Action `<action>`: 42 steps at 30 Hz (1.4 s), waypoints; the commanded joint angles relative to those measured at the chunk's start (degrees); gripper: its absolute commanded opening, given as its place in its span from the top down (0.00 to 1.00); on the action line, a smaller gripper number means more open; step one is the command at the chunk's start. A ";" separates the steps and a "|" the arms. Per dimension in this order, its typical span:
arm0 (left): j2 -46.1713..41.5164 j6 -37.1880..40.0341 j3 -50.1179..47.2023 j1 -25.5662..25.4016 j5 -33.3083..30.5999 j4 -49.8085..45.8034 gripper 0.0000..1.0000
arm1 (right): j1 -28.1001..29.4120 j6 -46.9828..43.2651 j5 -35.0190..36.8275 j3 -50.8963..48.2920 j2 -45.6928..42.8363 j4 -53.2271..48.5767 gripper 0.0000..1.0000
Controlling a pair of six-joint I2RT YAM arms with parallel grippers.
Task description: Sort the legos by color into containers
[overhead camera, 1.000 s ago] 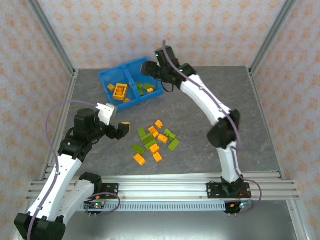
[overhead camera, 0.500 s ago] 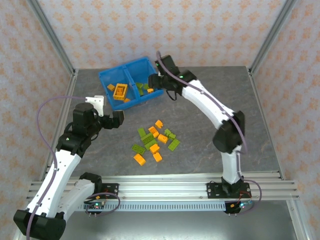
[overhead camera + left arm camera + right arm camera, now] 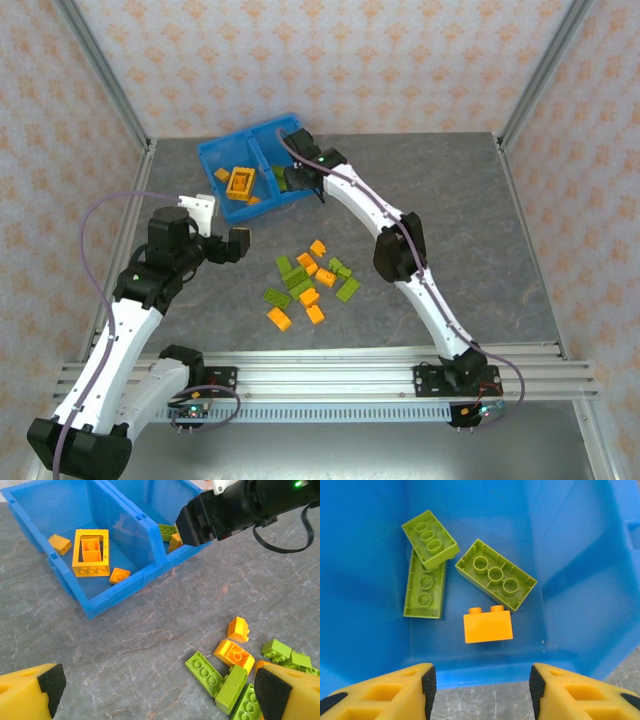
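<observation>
Legos (image 3: 308, 282), loose ones (small plastic bricks, orange & lime green), lie in a cluster mid-table on the grey marbled tabletop (image 3: 480, 240). Two orange ones sit at the cluster's near edge.

To the left of them, L gripper (image 3: 160, 686) hangs over bare tabletop, aimed fwd toward the bin. Its yellow foam-padded fingers (image 3: 31, 690) are spread wide w/ nothing btwn them. In the left wrist view a few green & orange bricks lie just by its right-hand finger.

Further back, the bright blue rectangular plastic bin (image 3: 222, 158) sits skewed at the far left of the table, split in two by a centre divider (image 3: 135, 522).
- L compt: hollow rectangular orange frame (image 3: 91, 553) w/ a small orange brick inside it, plus two more small orange bricks (image 3: 60, 543), one on each side of the frame & apart from it.
- R compt: three lime-green bricks (image 3: 495, 574), undersides up, one leaning on another. A single orange brick (image 3: 488, 625) lies just beside them, studs toward the green ones.

R gripper (image 3: 482, 682) hovers over the near wall of that R compt, pointing down. Its yellow fingers are partway apart & empty.
</observation>
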 commanded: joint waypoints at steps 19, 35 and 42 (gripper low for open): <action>-0.62 0.70 -1.03 -0.44 2.32 0.62 0.00 | -2.19 -3.77 -2.87 8.34 10.16 2.34 0.52; -0.99 0.67 -1.02 -0.44 2.12 0.59 0.00 | -2.19 -3.66 -2.02 9.15 9.92 -2.38 0.65; -0.99 0.69 -0.83 -0.42 1.94 0.57 0.00 | -2.13 -0.72 -3.20 7.83 0.29 0.72 0.75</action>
